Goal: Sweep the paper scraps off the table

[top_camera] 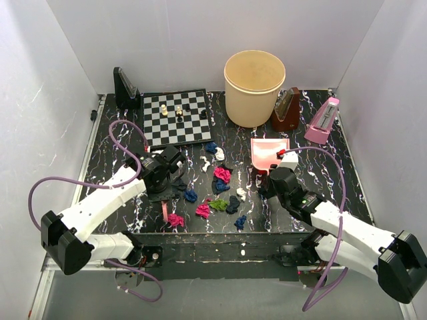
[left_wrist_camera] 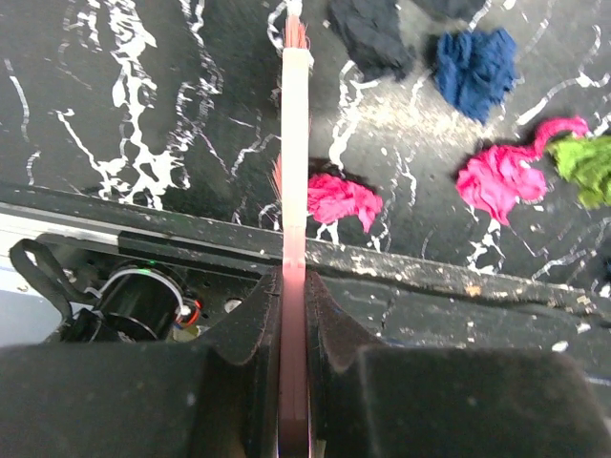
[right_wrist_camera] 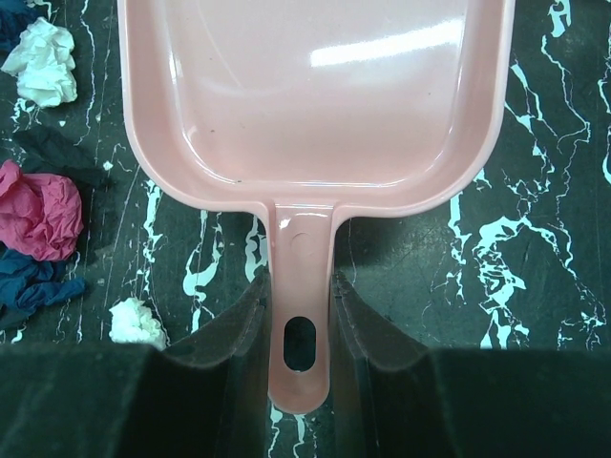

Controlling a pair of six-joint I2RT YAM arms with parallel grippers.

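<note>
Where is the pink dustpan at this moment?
The dustpan is right of centre in the top view, handle clamped in the right gripper, nearer than the cream bucket, paper scraps to its left.

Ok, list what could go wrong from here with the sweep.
The magenta scrap lies by the table edge; a brush stroke that way could knock it off. The far scraps lie near the chessboard; a wide sweep might hit its pieces.

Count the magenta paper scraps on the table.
3. One magenta scrap beside the brush at the front edge; one beside the green scrap; one left of the dustpan. More may be hidden.
</note>
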